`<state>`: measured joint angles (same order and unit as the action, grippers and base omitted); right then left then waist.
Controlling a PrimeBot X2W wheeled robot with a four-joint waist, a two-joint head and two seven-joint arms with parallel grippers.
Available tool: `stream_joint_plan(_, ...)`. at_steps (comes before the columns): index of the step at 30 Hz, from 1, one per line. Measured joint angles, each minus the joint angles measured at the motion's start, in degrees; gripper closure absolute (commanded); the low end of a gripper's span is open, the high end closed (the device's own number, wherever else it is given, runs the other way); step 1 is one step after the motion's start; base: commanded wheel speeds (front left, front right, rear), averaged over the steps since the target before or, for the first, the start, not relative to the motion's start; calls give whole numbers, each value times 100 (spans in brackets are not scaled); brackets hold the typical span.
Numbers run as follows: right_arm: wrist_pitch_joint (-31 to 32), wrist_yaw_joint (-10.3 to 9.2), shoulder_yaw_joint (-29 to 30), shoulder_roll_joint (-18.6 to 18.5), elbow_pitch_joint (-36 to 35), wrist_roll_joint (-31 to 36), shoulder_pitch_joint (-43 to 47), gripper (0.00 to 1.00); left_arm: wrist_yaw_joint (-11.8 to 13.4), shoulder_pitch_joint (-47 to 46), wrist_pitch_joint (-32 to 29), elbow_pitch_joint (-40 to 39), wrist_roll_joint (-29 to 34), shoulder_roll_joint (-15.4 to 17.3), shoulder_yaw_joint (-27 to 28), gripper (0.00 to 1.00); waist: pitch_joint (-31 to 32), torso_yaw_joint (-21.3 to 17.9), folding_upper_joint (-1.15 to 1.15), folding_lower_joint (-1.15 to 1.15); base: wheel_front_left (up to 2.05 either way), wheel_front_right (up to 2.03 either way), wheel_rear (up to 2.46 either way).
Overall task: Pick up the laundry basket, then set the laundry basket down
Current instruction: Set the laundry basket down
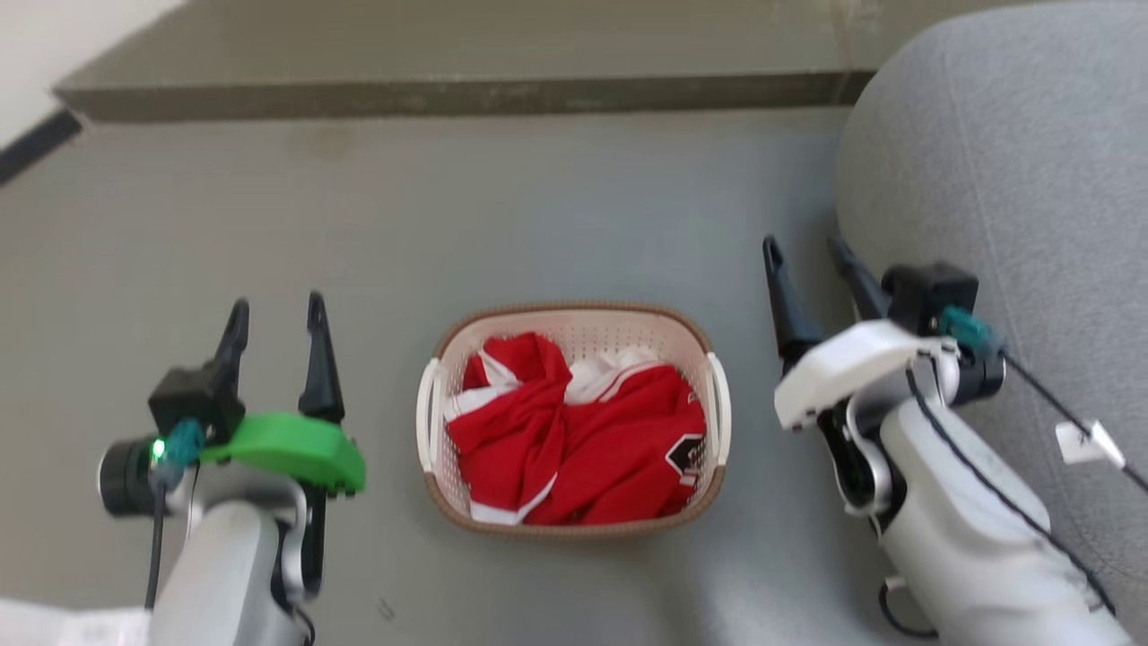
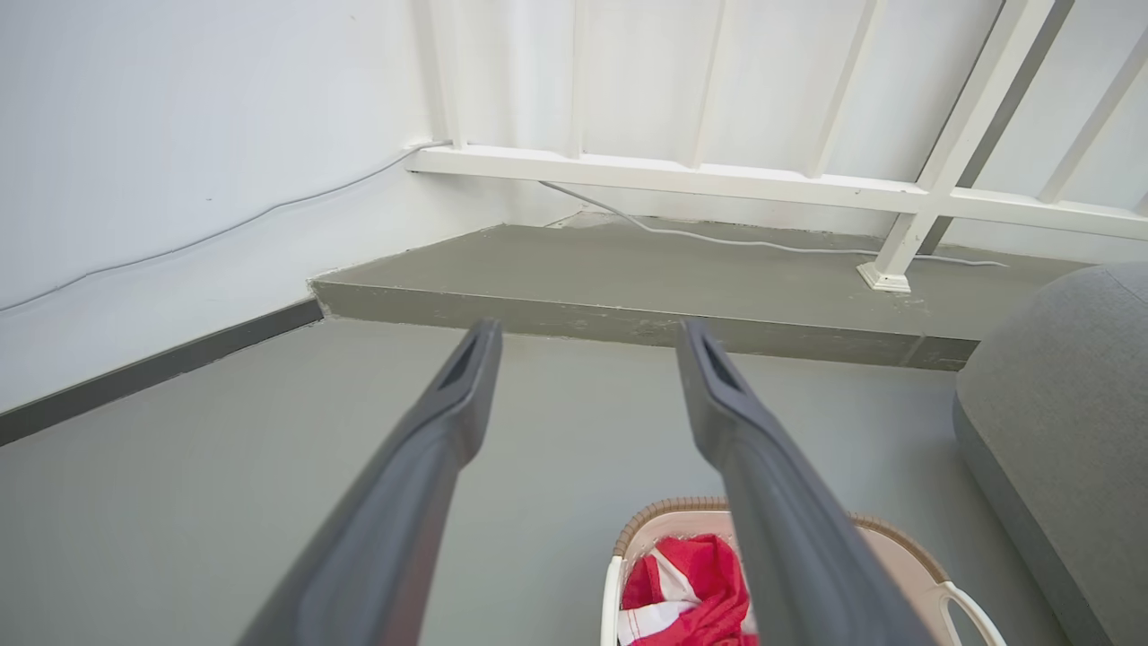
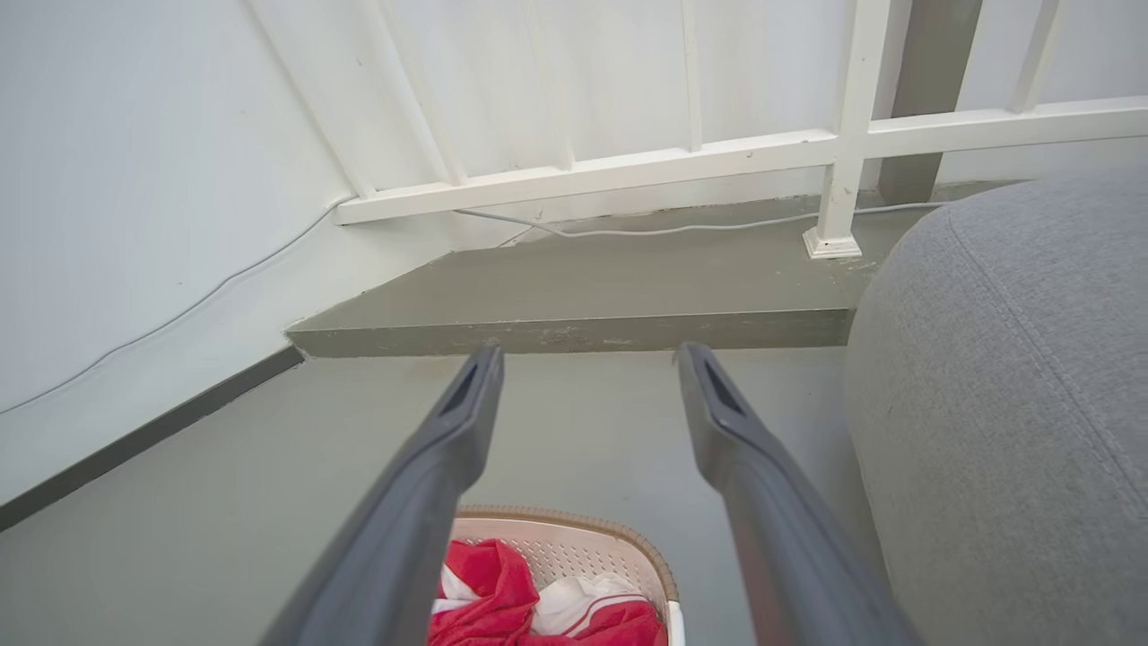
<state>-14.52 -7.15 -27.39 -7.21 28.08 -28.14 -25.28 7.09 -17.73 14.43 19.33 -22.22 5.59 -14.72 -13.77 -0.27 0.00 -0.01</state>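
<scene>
We see one laundry basket (image 1: 596,334) sitting on the grey floor (image 1: 448,206), in the lower middle of the head view. It sits right between our two pincers. We think that is so each one can reach the white handle on its own side. The basket has two handles, the left handle (image 1: 429,404) and the right handle (image 1: 720,395). Inside is one heap of red and white clothes (image 1: 574,440). We cannot tell how many pieces are in it.

Our left pincer (image 1: 276,307) is at the lower left, apart from the basket. Our right pincer (image 1: 804,244) is on the right side, a bit higher in the picture, close to one big grey cushion (image 1: 1004,179). Each pincer has two dark fingers. Both pincers are spread open with nothing between the fingers, and neither one touches the basket. We think they are open like this so they are ready to take hold. The basket is not lifted yet.
</scene>
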Motion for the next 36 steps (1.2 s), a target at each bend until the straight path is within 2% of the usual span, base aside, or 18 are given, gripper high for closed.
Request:
stream_joint_plan(16,0,-2,423,-4,-808,375,1196,0,1,1339,-1,-851,359,-118,398,0,744,-147,0,0,0,0,0)
stream_joint_plan(28,0,-3,749,37,-1201,532,1871,0,1,1838,-1,-1360,578,-165,478,0,1012,-214,0,0,0,0,0)
stream_joint_plan(36,0,-3,891,104,-1401,679,2018,0,0,2027,0,-1602,588,-193,445,0,1054,-207,0,0,0,0,0)
